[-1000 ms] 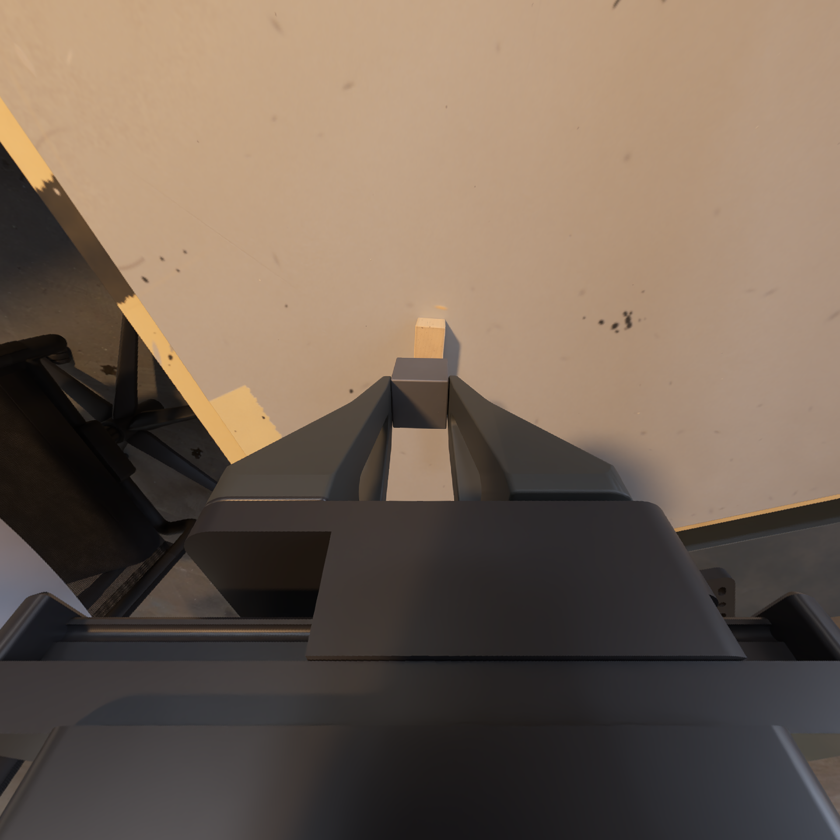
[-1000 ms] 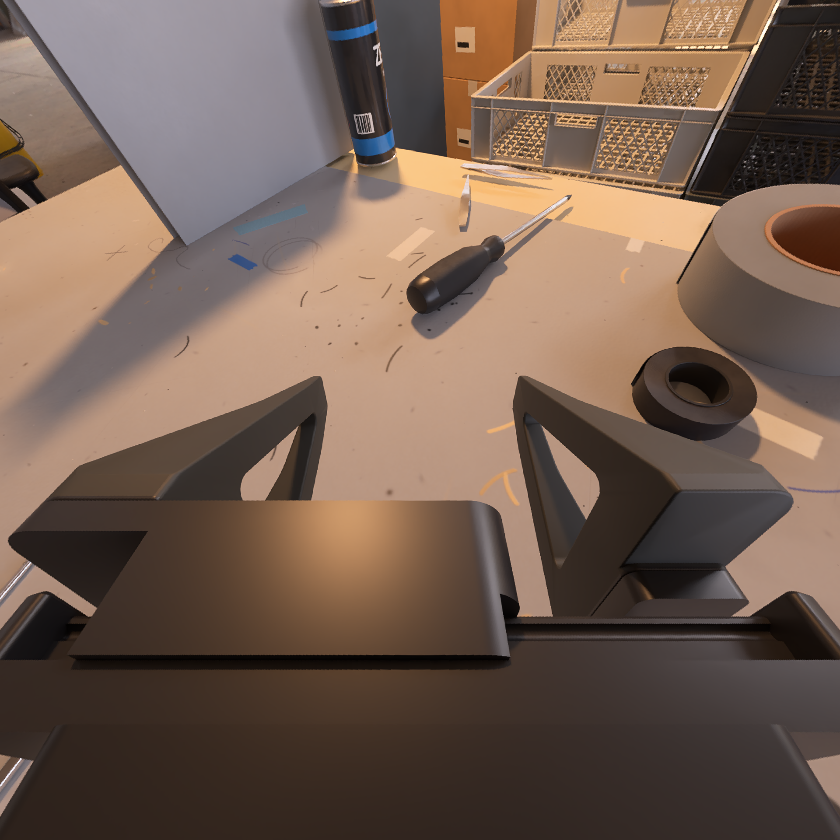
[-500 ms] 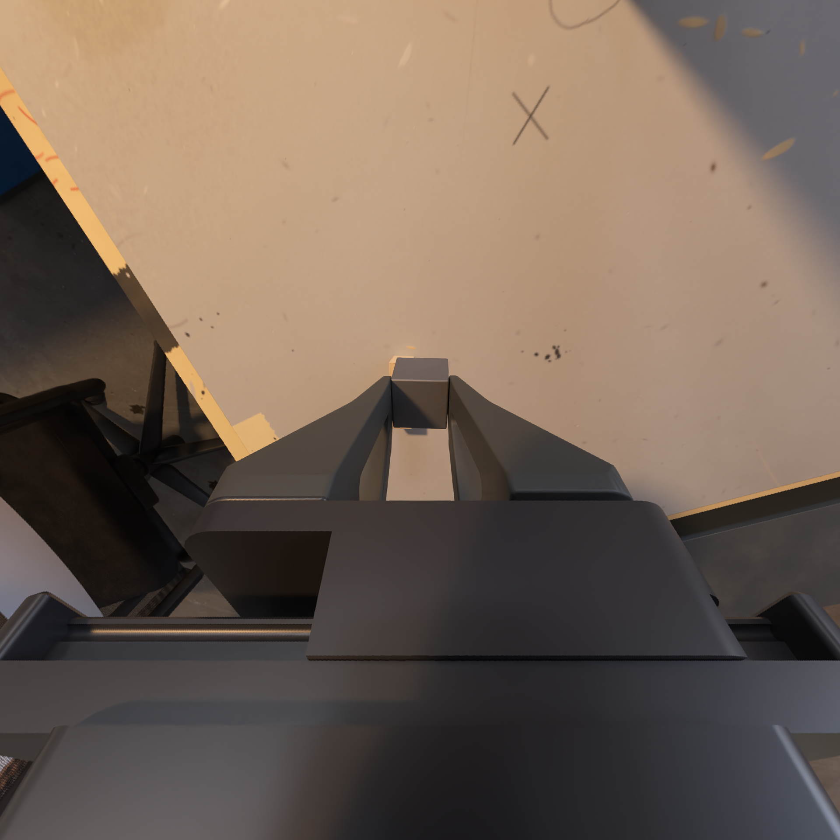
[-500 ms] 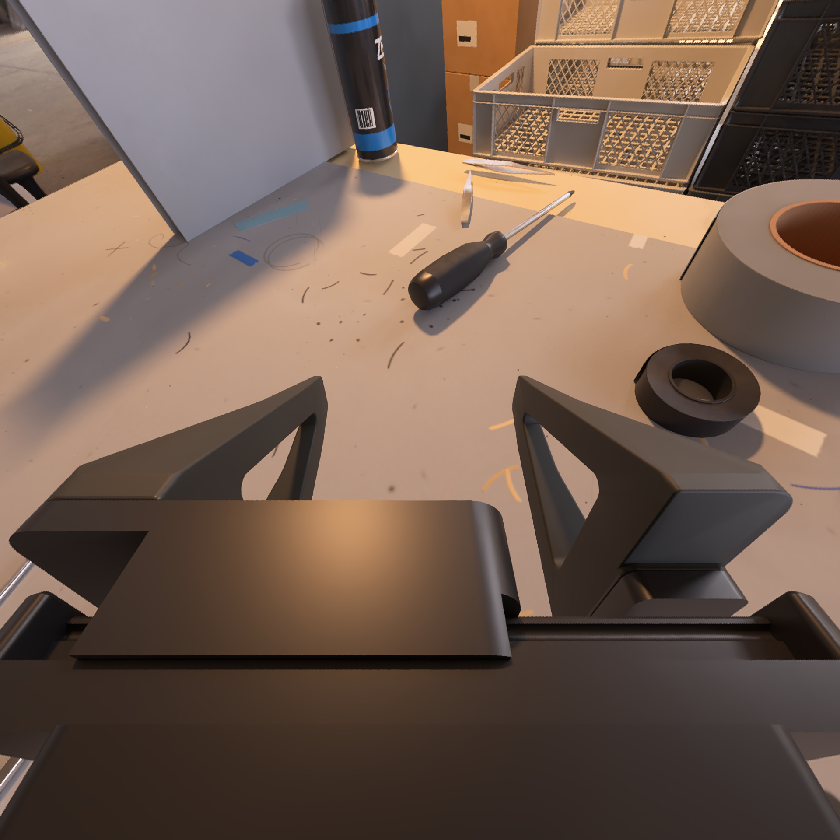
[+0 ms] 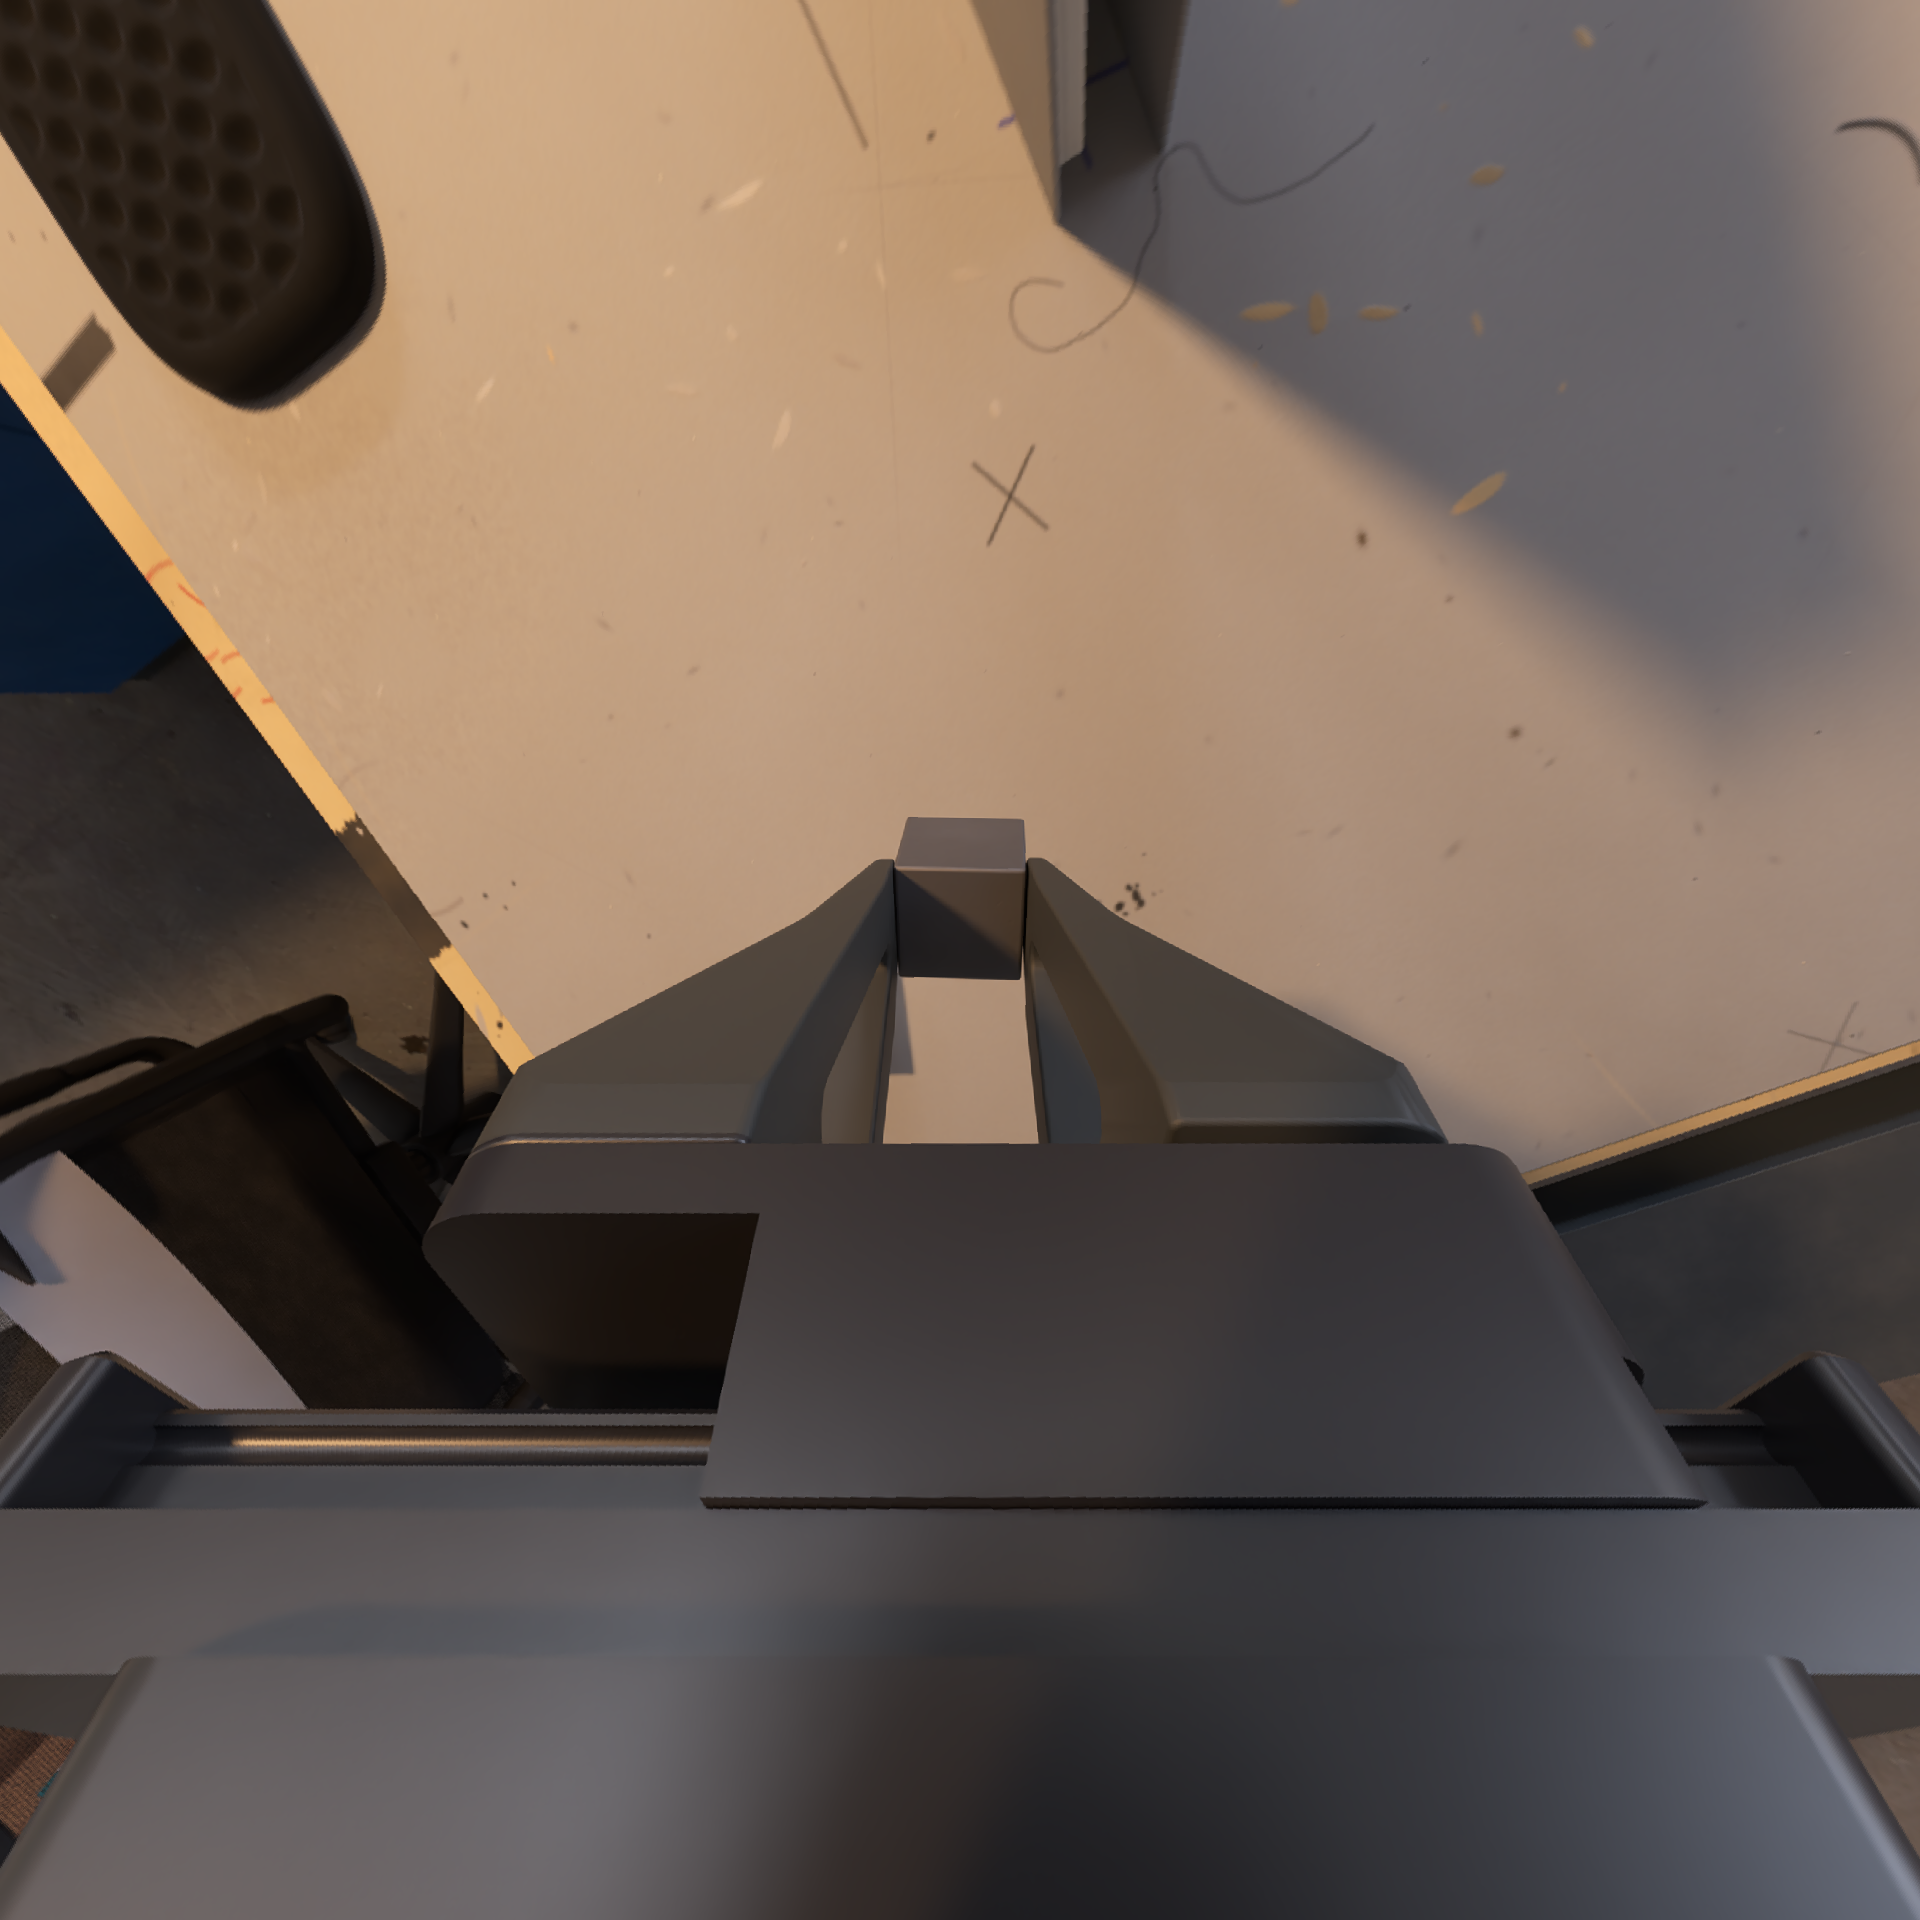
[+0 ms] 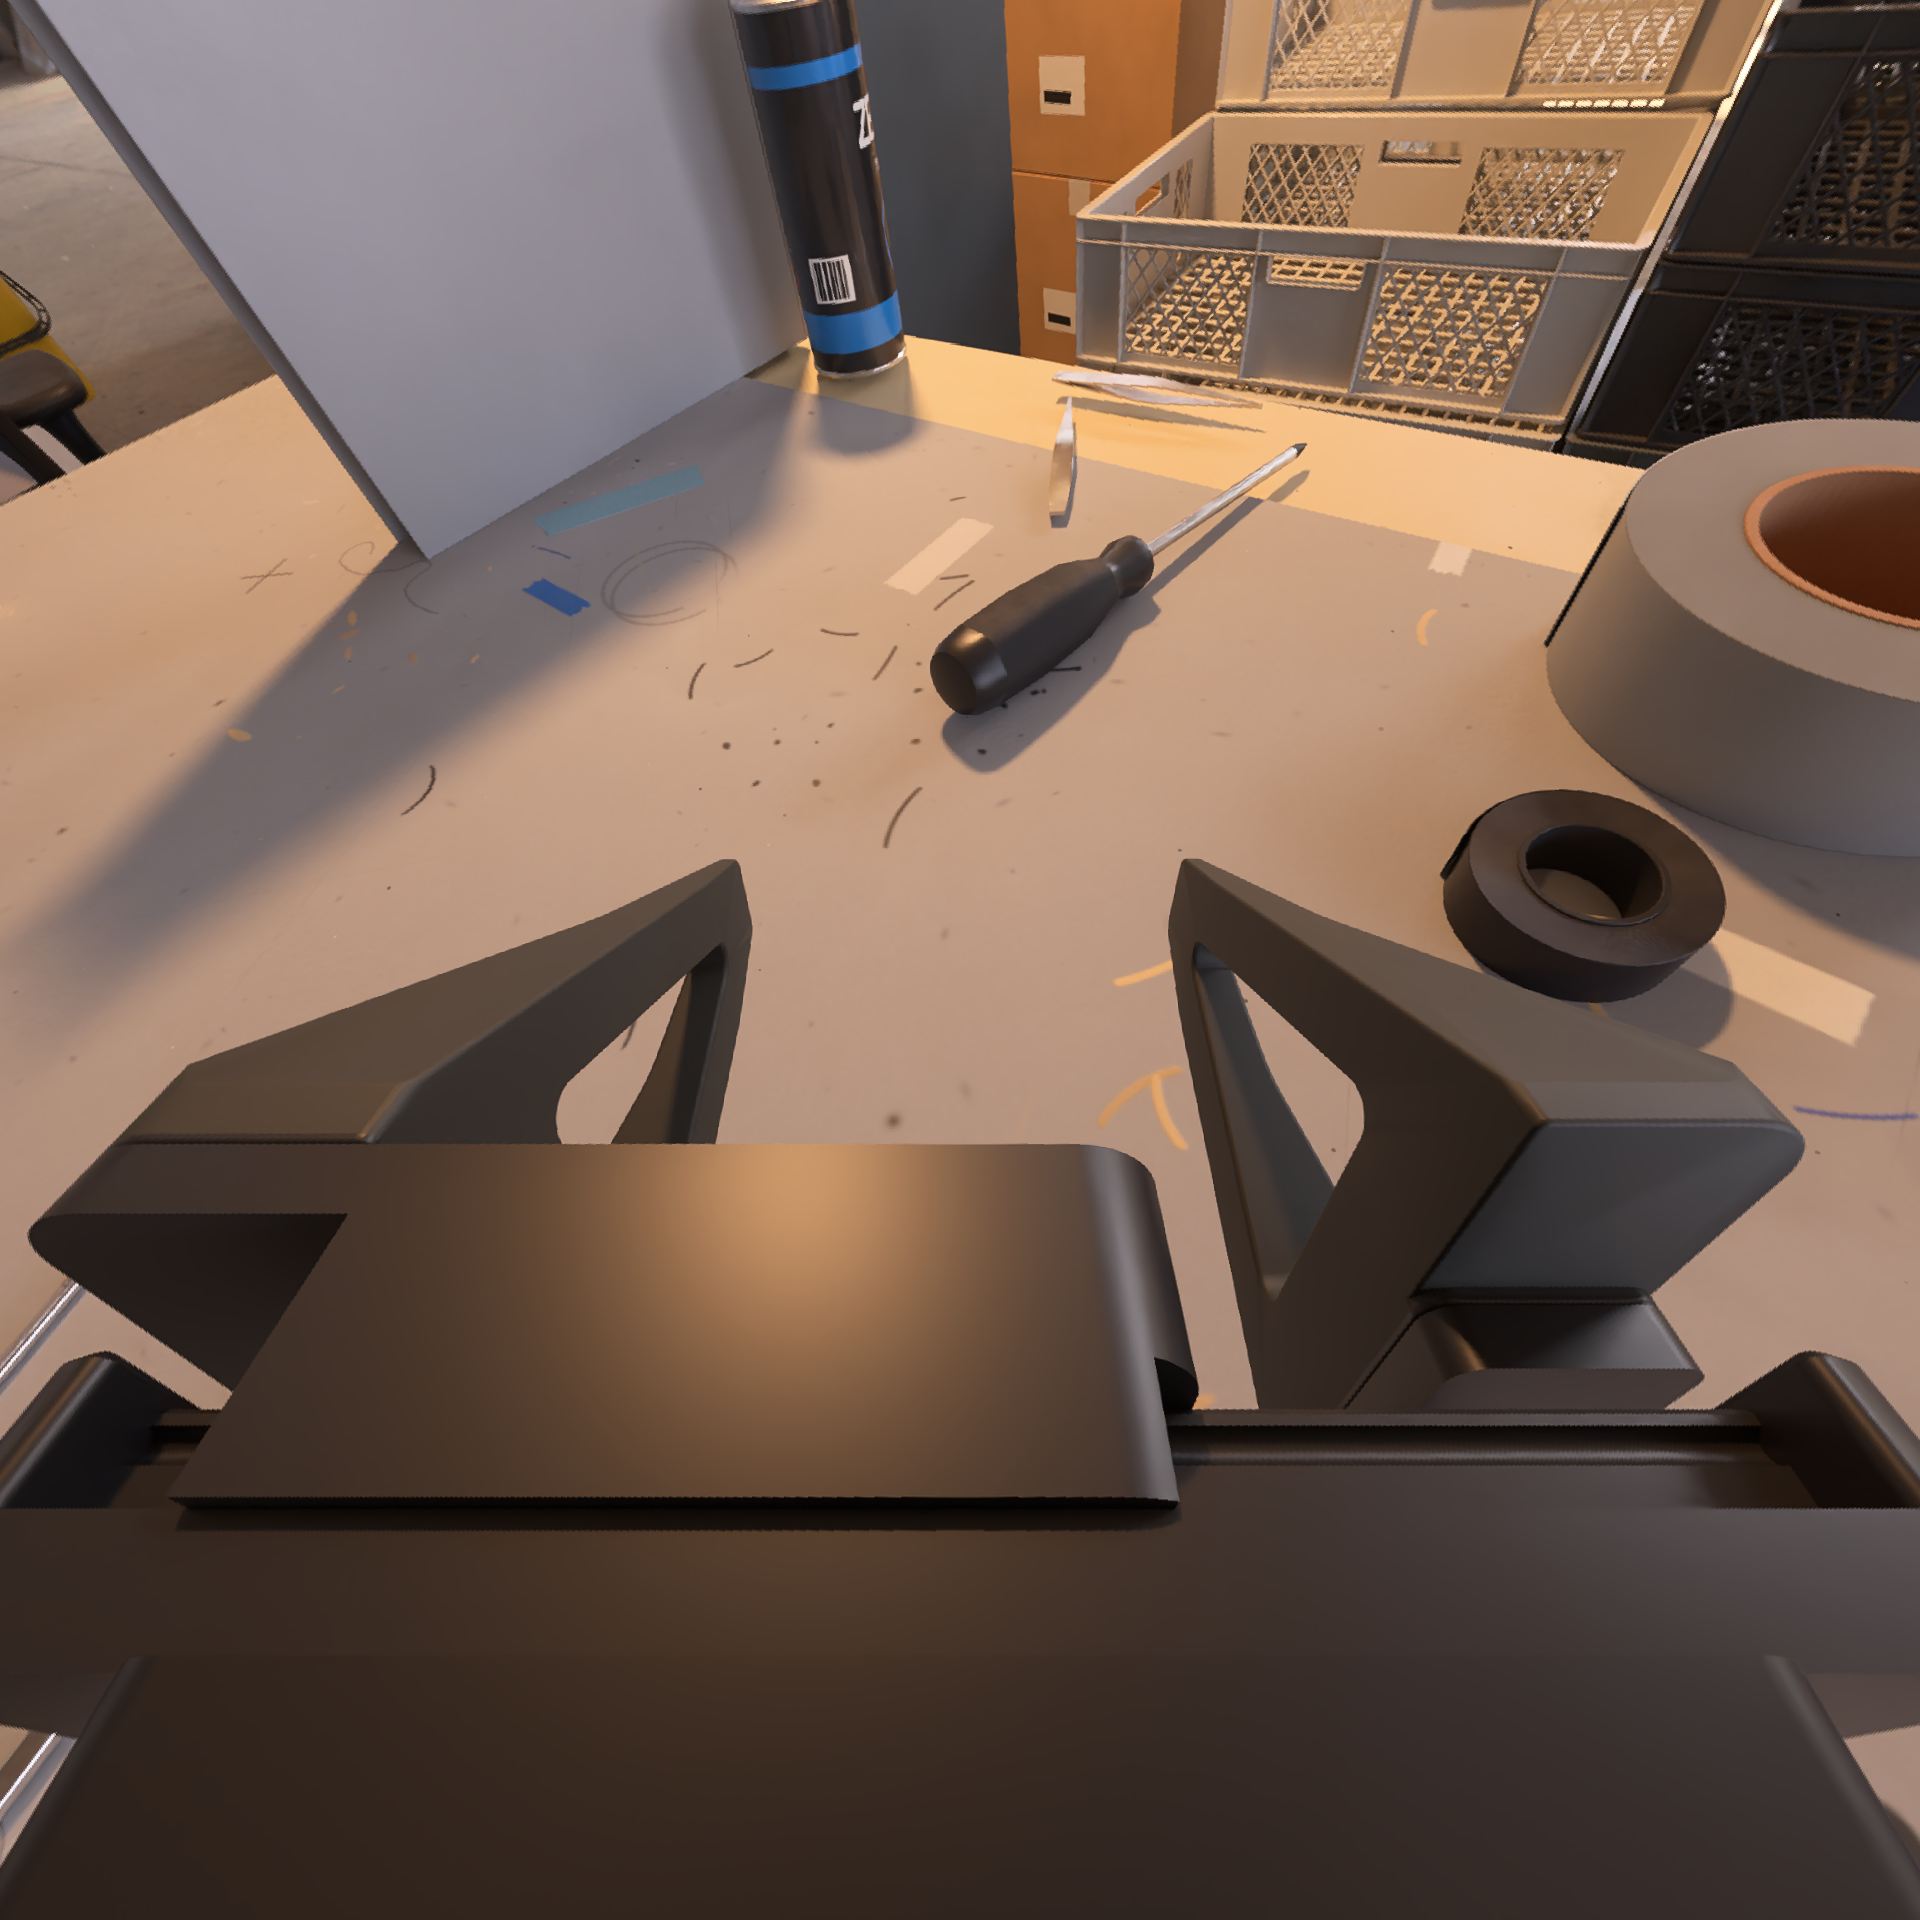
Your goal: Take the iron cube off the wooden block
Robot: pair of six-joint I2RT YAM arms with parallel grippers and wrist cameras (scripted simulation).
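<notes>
In the left wrist view my left gripper (image 5: 959,883) is shut on the grey iron cube (image 5: 958,902), pinched between both fingertips and held well above the beige table (image 5: 727,623). The wooden block does not show in any view now; it is hidden behind the cube and fingers or out of frame. In the right wrist view my right gripper (image 6: 961,883) is open and empty, hovering low over the table.
The left table edge (image 5: 249,707) runs diagonally beside a dark chair base (image 5: 239,1195); a black perforated object (image 5: 177,177) lies top left. Ahead of the right gripper lie a screwdriver (image 6: 1049,623), a small black tape roll (image 6: 1584,894), a big grey tape roll (image 6: 1756,665), a spray can (image 6: 831,197), a white panel (image 6: 416,229) and crates (image 6: 1371,249).
The left gripper has risen with the cube; the table looks farther away and the wooden block, seen beyond the cube earlier, has dropped out of sight. The right gripper barely shifted.
</notes>
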